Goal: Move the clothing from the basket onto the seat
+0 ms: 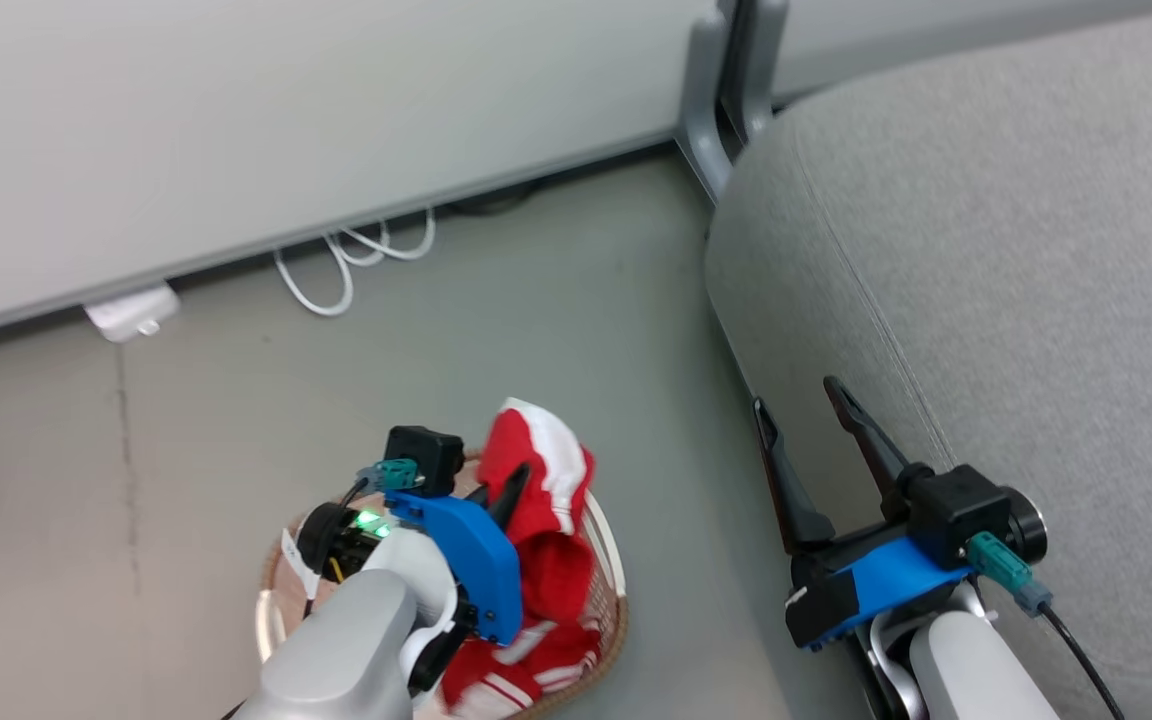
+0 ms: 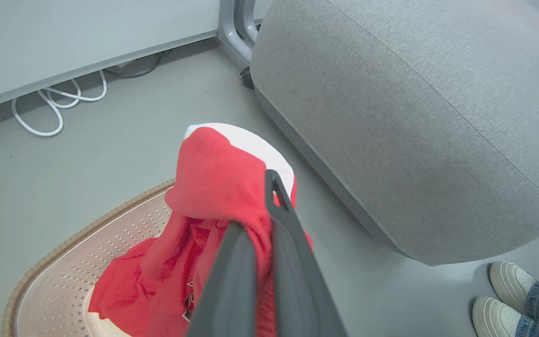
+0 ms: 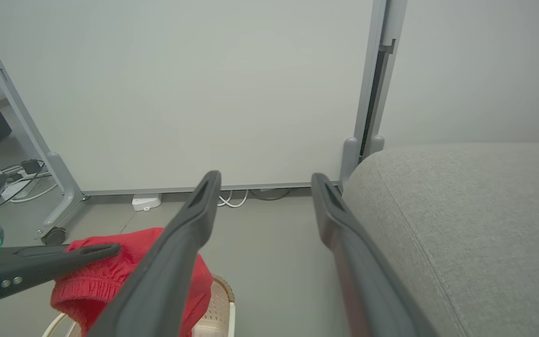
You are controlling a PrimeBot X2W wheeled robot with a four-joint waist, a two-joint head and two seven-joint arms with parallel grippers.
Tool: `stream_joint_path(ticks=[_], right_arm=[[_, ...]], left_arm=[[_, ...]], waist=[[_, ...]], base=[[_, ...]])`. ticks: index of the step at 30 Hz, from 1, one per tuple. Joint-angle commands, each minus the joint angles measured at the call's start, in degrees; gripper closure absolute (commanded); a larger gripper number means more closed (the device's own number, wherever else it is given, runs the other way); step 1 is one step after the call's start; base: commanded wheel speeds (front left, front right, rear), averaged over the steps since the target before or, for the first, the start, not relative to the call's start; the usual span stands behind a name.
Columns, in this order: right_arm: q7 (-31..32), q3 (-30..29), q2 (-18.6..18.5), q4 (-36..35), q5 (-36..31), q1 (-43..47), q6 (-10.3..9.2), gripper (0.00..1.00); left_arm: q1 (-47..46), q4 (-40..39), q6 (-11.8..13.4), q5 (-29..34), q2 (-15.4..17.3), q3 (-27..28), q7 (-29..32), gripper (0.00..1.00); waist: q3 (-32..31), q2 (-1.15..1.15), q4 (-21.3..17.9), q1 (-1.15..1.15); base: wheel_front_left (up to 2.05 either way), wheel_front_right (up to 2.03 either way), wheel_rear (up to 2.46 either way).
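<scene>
one grey sofa [image 1: 1016, 250] fills the right side of the head view, its rounded edge and one seam running down toward the robot, and nothing lies on the part in view. behind it stands a pale wall panel [image 1: 286, 120] on grey legs, above a grey floor [image 1: 536, 320]. one cream basket [image 1: 608, 560] with a brown rim sits on the floor left of the sofa and apart from it. the red clothes [image 1: 546, 520] with white panels are partly inside it: one bunch is pulled up above the rim and the rest trails down into the basket. how many pieces there are cannot be told. there are two arms, each with one hand. the left arm reaches in from the lower left over the basket, and the left hand [image 1: 514, 490] is clamped tight on the raised bunch, with red and white cloth draped over its fingertips. the right arm comes up from the lower right beside the sofa's front edge. the right hand [image 1: 796, 395] has its two dark fingers spread wide with nothing between them, pointing toward the wall panel. in the left wrist view two white shoes [image 2: 508, 281] of a person in blue jeans stand on the floor by the sofa's end. one looped white cable [image 1: 356, 260] and one small white plug box [image 1: 131, 312] lie at the foot of the panel.
</scene>
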Motion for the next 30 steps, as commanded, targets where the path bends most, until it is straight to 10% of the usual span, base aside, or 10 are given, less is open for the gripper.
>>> stream_joint_path(ticks=[1,30], right_arm=[[0.27,-0.04,-0.15,-0.30,-0.38,1.08,-0.02,0.00],[5.53,0.90,-0.15,-5.58,-0.83,8.68,-0.02,0.00]], left_arm=[[-0.34,-0.59,-0.20,-0.63,0.08,-0.76,-0.09,1.00],[-15.56,-10.31,3.67,-18.35,0.09,-19.23,-3.09,1.00]], waist=[[-5.32,0.00,4.14,0.02],[-12.82,0.00,7.13,0.02]], base=[[0.00,0.00,0.00],[0.00,0.00,0.00]])
